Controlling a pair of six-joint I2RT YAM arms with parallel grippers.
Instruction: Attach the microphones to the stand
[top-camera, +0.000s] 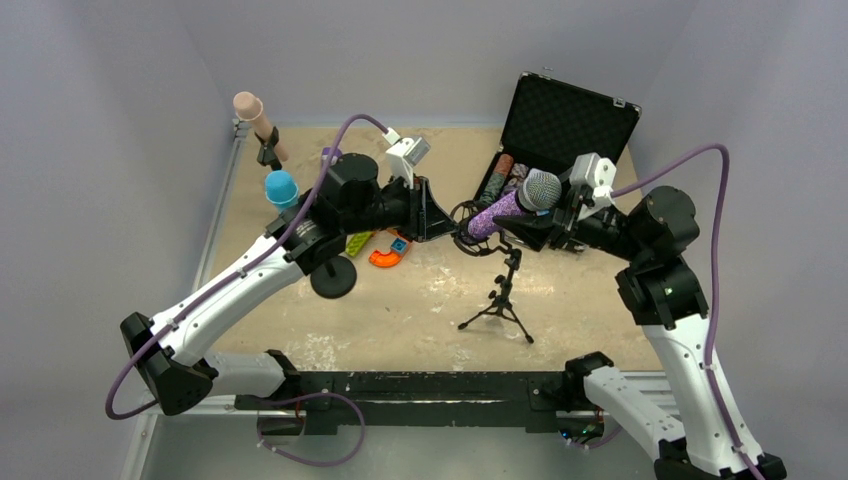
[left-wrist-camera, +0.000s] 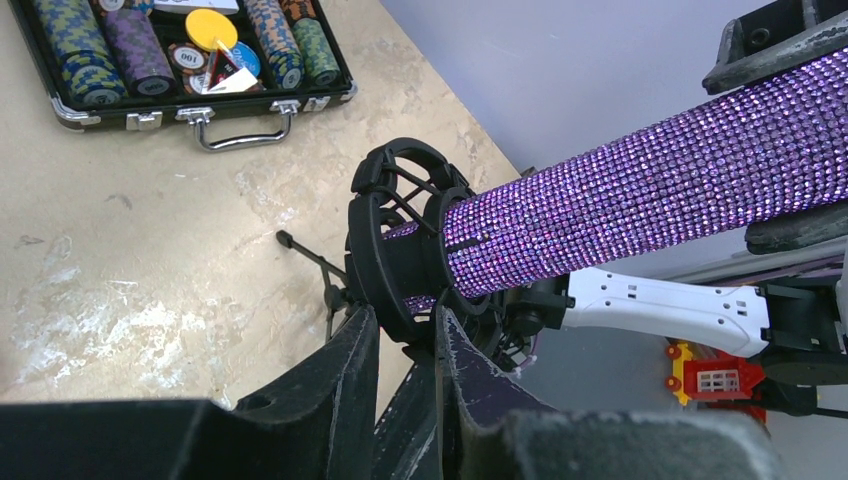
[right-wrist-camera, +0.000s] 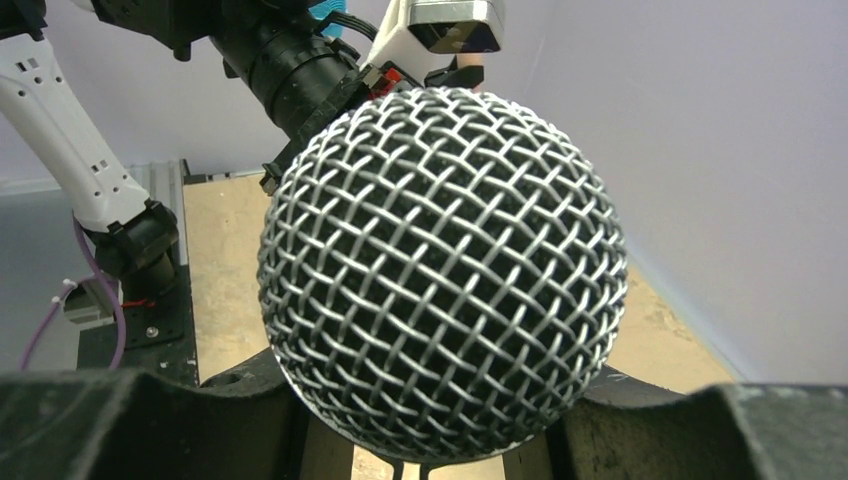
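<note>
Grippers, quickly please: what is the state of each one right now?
Left gripper: closed on the black ring-shaped mount of the tripod stand.
Right gripper: closed on the glittery purple microphone with silver mesh head.

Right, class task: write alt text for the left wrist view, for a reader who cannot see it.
A glittery purple microphone sits tail-first in a black shock mount, which the left gripper grips from below. An open case of poker chips lies on the table.

Table (top-camera: 420, 310) with tripod stand (top-camera: 497, 303), chip case (top-camera: 565, 125)
</note>
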